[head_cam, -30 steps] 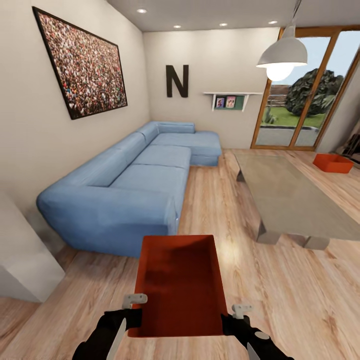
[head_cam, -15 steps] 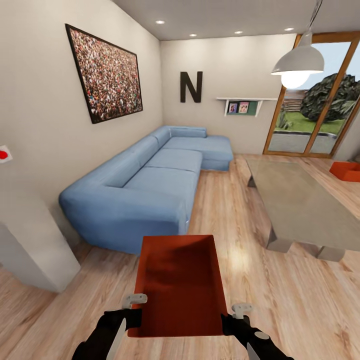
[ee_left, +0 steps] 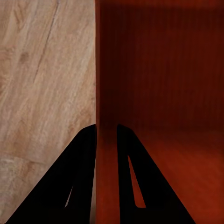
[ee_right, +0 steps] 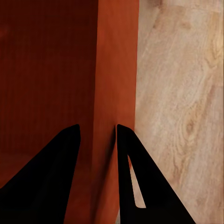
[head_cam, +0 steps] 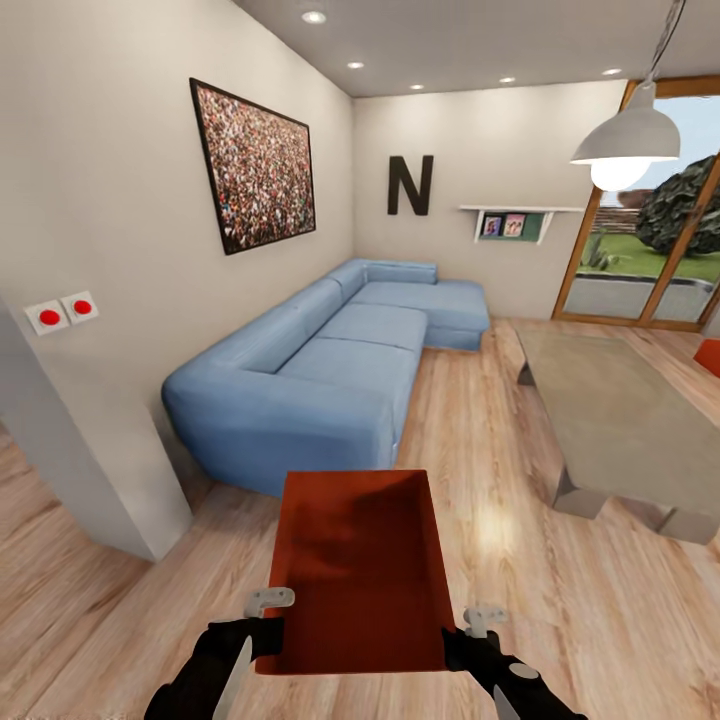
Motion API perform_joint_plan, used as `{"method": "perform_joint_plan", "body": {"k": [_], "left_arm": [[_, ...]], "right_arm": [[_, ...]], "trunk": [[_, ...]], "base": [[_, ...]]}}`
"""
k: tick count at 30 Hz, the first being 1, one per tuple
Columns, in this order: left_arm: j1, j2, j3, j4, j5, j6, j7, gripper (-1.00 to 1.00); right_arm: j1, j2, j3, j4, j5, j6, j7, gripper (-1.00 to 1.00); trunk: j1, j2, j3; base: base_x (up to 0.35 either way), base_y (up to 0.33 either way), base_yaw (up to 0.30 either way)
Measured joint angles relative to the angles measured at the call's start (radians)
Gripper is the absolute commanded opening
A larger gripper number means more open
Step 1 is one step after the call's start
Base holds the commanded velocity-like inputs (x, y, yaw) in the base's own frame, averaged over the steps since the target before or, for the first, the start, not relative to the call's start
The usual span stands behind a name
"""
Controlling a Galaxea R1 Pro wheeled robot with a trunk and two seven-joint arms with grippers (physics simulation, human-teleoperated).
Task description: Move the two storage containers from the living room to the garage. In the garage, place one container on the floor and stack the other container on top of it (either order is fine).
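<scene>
1. Carried load: 1 storage container [head_cam: 358, 570], rust-red and open-topped, is held off the wood plank floor [head_cam: 560, 620] in front of the robot, on the near side of the sofa [head_cam: 320, 375]. The left gripper [head_cam: 262, 625] pinches its left wall and the right gripper [head_cam: 472, 632] pinches its right wall. In each wrist view 1 finger lies inside the box and 1 outside, pressed onto the wall.
2. Main risk, as a judgement: the grip rests on 2 thin wall pinches near the box's near end. If the arms drift apart or together while the base moves, the wall could slip free and the box tilt or drop.
3. Sofa: pale blue sectional along the wall; its near arm sits just beyond the container's far edge. Driving forward would probably bump the box into it.
4. Coffee table [head_cam: 610, 420]: low and grey, to the right of the sofa, with a floor lane between them. A wide right turn could clip its near corner.
5. Wall pier [head_cam: 90, 470]: a white projecting corner left of the sofa's near arm; a tight left swing could catch the left arm on it.
6. Second container [head_cam: 709, 356]: a sliver of rust-red at the picture's edge, well beyond the table from the sofa. It is not yet collected.
7. Small items: 2 red wall switches [head_cam: 63, 313] near the pier, left of the sofa. No hazard noted.
</scene>
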Motion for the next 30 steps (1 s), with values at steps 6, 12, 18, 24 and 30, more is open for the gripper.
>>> {"method": "perform_joint_plan", "body": {"k": [6,12,18,24,30], "left_arm": [[0.000,0.000,0.000,0.000,0.000,0.000,0.000,-1.00],[0.000,-0.001,0.000,0.000,-0.001,0.000,0.000,-1.00],[0.000,-0.001,0.000,0.000,-0.001,0.000,0.000,-1.00],[0.000,-0.001,0.000,0.000,-0.002,0.000,0.000,-1.00],[0.000,-0.001,0.000,0.000,-0.002,0.000,0.000,-1.00]], "right_arm": [[0.000,0.000,0.000,0.000,0.000,0.000,0.000,-1.00],[0.000,-0.001,-0.001,0.000,0.000,0.000,0.002,-1.00],[0.000,-0.001,0.000,0.000,0.000,0.000,0.001,-1.00],[0.000,-0.001,-0.001,0.000,0.000,0.000,0.002,-1.00],[0.000,-0.001,-0.001,0.000,0.000,0.000,0.002,-1.00]], "trunk": [[-0.023,0.042,0.027],[-0.046,0.084,0.055],[-0.069,0.126,0.082],[-0.092,0.168,0.109],[-0.115,0.210,0.137]], "base": [[-0.001,0.000,0.162],[0.000,0.000,0.162],[0.000,0.000,0.162],[0.000,0.000,0.162],[0.000,0.000,0.163]]}}
